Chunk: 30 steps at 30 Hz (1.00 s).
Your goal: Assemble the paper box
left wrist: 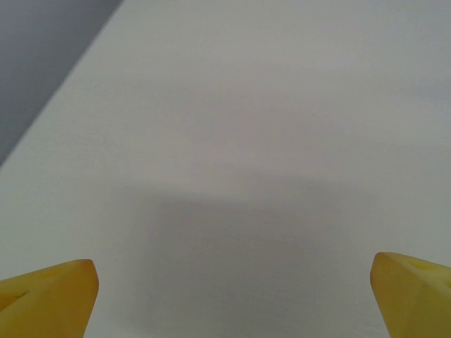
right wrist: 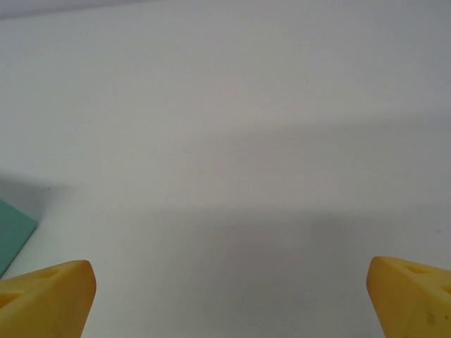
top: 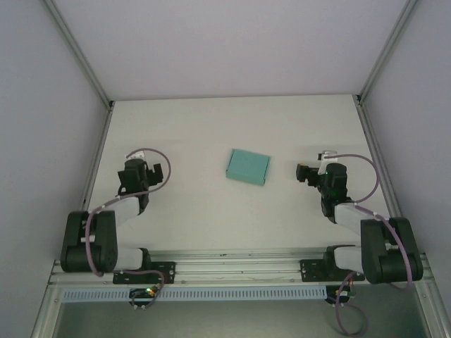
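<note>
The paper box (top: 248,167) is a small teal-green rectangle lying on the white table, midway between the two arms. One corner of the paper box (right wrist: 13,236) shows at the left edge of the right wrist view. My left gripper (top: 146,169) hovers well to its left, open, with bare table between its yellow fingertips (left wrist: 53,296). My right gripper (top: 307,173) is a short way to the box's right, open too, and nothing lies between its yellow fingertips (right wrist: 49,296).
The white table (top: 232,211) is closed in by pale walls with metal frame posts (top: 77,53) at the left, back and right. An aluminium rail (top: 232,266) carrying both arm bases runs along the near edge.
</note>
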Each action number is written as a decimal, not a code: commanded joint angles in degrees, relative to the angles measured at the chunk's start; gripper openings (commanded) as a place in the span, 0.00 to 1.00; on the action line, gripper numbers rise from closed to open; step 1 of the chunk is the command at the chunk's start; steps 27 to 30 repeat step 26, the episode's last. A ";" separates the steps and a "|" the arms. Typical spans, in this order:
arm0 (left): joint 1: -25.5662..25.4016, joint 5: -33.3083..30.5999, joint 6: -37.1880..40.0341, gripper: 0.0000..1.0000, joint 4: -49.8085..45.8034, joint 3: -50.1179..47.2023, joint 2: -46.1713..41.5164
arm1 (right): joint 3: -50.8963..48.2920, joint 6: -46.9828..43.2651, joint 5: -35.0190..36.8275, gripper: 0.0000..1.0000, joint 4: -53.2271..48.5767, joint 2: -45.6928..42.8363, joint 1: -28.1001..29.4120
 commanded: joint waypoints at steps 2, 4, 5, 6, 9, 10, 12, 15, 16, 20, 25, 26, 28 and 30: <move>2.71 3.79 3.04 1.00 4.01 5.38 4.01 | 0.73 0.65 -1.40 1.00 21.48 11.87 -2.55; 3.34 4.49 4.51 1.00 6.34 5.37 4.97 | 3.26 -1.44 -6.98 1.00 21.59 16.03 -2.22; 3.64 4.30 4.02 1.00 9.74 3.94 5.41 | 6.24 -2.70 -6.76 1.00 11.10 13.29 -1.73; 4.61 5.41 5.09 1.00 23.39 -0.33 8.59 | 6.42 -3.27 -5.07 1.00 13.63 14.74 -0.64; 5.28 7.72 4.06 1.00 31.34 -5.50 10.30 | 6.32 -3.52 -4.38 1.00 13.55 14.77 -0.19; 5.13 7.70 3.76 1.00 28.40 -4.19 9.83 | 5.99 -3.57 -4.26 1.00 14.90 15.01 -0.19; 4.64 7.31 5.26 1.00 30.39 -4.29 10.73 | 6.02 -3.50 -4.09 1.00 14.21 14.67 -0.19; 4.58 7.26 5.20 1.00 30.24 -4.21 10.69 | 6.07 -3.73 -4.25 1.00 14.18 14.74 -0.03; 4.67 7.22 4.97 1.00 29.79 -4.17 10.51 | 6.02 -3.74 -4.32 1.00 14.64 14.82 0.04; 4.52 7.10 5.27 1.00 30.09 -4.18 10.64 | 6.13 -3.75 -4.35 0.99 14.20 14.86 -0.02; 4.01 5.57 5.47 1.00 30.05 -4.04 10.70 | 6.07 -3.76 -4.26 0.99 14.36 14.86 -0.02; 3.55 4.05 5.75 1.00 30.05 -3.94 10.85 | 6.08 -3.76 -4.18 0.99 14.31 14.86 -0.02; 3.55 4.05 5.75 1.00 30.05 -3.94 10.85 | 6.08 -3.76 -4.18 0.99 14.31 14.86 -0.02; 3.55 4.05 5.75 1.00 30.05 -3.94 10.85 | 6.08 -3.76 -4.18 0.99 14.31 14.86 -0.02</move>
